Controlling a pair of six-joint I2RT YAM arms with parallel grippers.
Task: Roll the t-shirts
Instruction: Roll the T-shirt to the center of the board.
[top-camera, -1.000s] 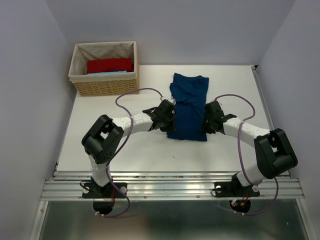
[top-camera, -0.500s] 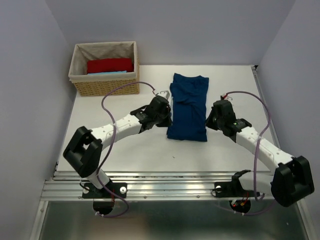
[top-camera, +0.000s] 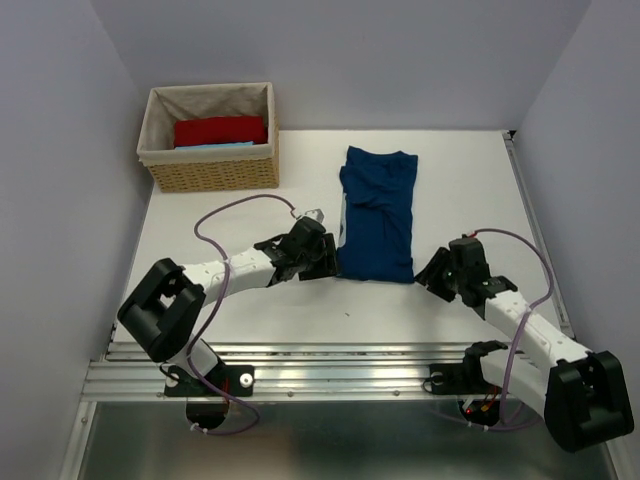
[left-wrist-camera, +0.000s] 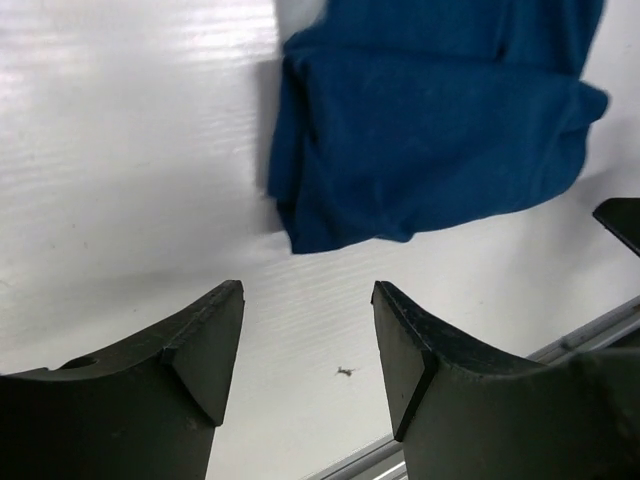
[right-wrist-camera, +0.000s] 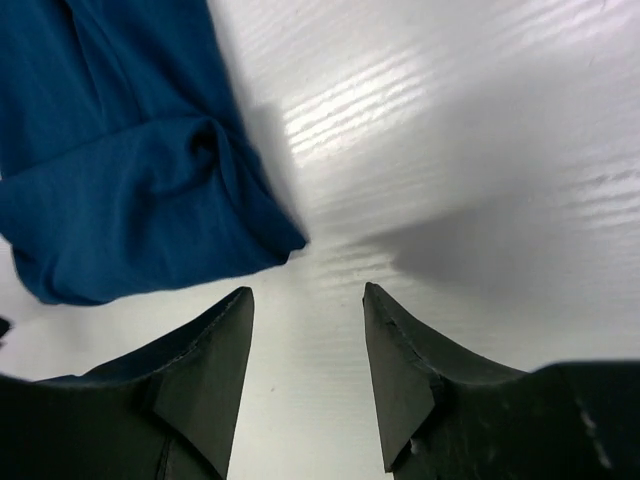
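A dark navy t-shirt lies folded into a long strip on the white table, collar end far, hem end near. Its near left corner shows in the left wrist view and its near right corner in the right wrist view. My left gripper sits just left of the hem corner, open, with bare table between its fingers. To the right of the hem my right gripper is also open and holds nothing. A red t-shirt lies folded in the basket.
A wicker basket with a cloth lining stands at the far left corner of the table. Purple walls close in left, right and behind. A metal rail runs along the near edge by the arm bases.
Both grippers have let go of the navy t-shirt and opened. They drew back from its sides toward the near edge, the right arm stretching out low to the right.
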